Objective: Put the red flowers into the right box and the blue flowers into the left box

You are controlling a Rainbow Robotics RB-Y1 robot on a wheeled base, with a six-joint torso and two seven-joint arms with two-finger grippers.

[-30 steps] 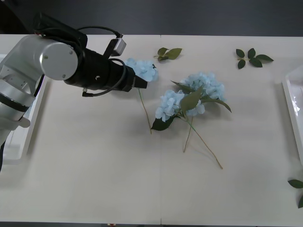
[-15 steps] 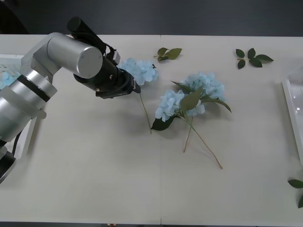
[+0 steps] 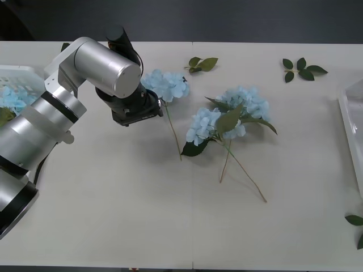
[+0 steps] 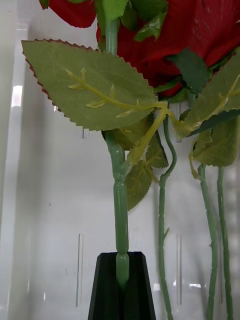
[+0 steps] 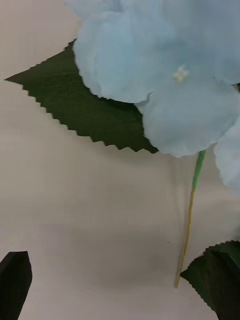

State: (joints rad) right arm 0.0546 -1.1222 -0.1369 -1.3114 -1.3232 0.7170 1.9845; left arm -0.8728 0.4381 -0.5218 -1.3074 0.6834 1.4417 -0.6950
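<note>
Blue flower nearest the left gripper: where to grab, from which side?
Probably the bare stem just below the blue flower head, coming straight down. The stem lies flat with bare table on both sides. The left gripper is open above it, so the fingers can straddle it.

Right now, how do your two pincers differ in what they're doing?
The right pincer is shut on the green stem of a red flower, over the white right box; the left pincer is open and holds nothing. The left pincer hangs low over a blue flower lying on the table, its fingertips spread wide. Both have black fingers.
</note>
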